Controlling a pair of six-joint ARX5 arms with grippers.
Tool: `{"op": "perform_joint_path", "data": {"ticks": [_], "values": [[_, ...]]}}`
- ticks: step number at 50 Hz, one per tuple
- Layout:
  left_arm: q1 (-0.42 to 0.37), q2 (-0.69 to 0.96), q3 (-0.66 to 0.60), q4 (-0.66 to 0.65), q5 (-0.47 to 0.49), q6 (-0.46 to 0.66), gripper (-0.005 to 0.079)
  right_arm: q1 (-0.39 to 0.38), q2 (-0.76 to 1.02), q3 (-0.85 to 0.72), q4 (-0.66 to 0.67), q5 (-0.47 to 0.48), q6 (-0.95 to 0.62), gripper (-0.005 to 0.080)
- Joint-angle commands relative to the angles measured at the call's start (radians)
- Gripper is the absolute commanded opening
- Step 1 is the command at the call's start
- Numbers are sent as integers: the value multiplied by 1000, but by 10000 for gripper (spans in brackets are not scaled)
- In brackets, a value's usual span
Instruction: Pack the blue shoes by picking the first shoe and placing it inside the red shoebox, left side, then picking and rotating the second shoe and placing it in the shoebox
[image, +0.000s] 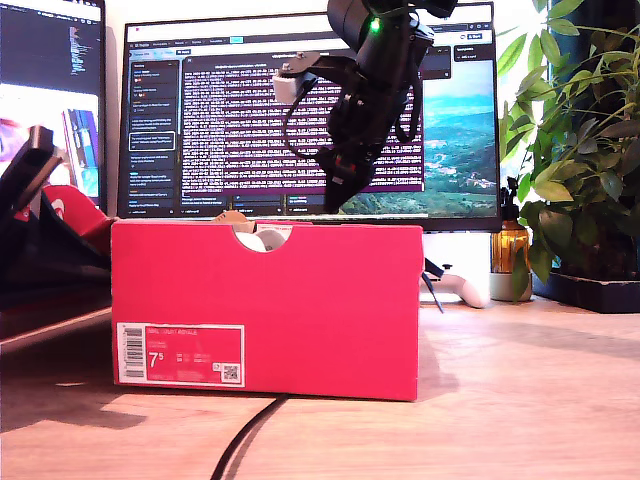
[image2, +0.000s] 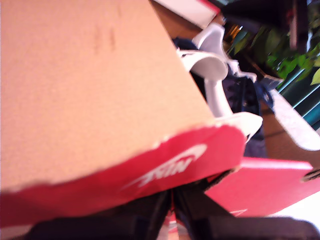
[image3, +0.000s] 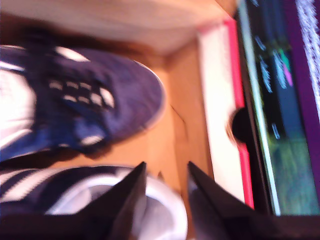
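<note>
The red shoebox (image: 300, 300) stands mid-table with its size label facing the exterior view. Both blue shoes lie inside it. In the second wrist view one shoe (image3: 100, 110) lies with its toe toward the box's end wall (image3: 215, 100), and the other shoe (image3: 60, 195) lies beside it, its white end under the fingers. My second gripper (image3: 165, 180) hangs above the box (image: 335, 195), open and holding nothing. My first gripper (image2: 172, 195) is shut on the edge of the red lid (image2: 90, 100), which is tilted up at the exterior view's left (image: 70, 210).
A wide monitor (image: 300, 120) stands right behind the box. A potted plant (image: 580, 150) and an amber bottle (image: 510, 250) are at the exterior view's right. A white controller (image: 465, 285) lies by the monitor's foot. A black cable (image: 245, 440) crosses the near table.
</note>
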Motion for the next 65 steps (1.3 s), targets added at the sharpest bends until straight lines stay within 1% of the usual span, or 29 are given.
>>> {"op": "perform_joint_path", "data": {"ticks": [1,2,3,6,7,11,13,14,22,26,31,40,48,52,61,65], "values": [[2,3,24,17,-1,-2,-20,15,19,59,-7,9,114,-3],[2,3,24,17,0,-2,-20,15,19,69,-18,9,124,-12],[2,2,24,16,4,-3,-20,16,19,79,-25,8,185,-13],[3,2,24,14,14,-2,-20,18,19,106,-56,9,185,-13],[5,2,24,12,14,-2,-20,20,19,116,-71,9,287,-13],[10,2,24,-1,14,0,-20,21,19,155,-146,9,375,-13],[12,0,24,-8,14,0,-20,21,19,169,-178,9,385,-13],[13,0,24,-13,14,20,-20,21,19,177,-196,9,429,-13],[13,-1,24,-58,29,63,-20,-9,19,187,-302,5,475,-13],[13,-16,24,-96,30,78,-20,-37,19,187,-342,-20,527,-13],[18,-60,24,-159,29,127,-20,-73,13,187,-342,-80,551,-13],[45,-209,24,-312,21,175,-20,-114,-22,187,-296,-80,580,-13],[82,-337,24,-462,-6,187,-20,-143,-47,187,-294,-80,593,-13],[97,-389,24,-529,-26,224,-20,-157,-50,186,-297,-80,610,-13],[128,-486,24,-602,-32,238,-20,-179,-54,178,-301,-77,607,-13],[143,-528,24,-631,-51,240,-20,-192,-58,173,-311,-78,607,-13]]}}
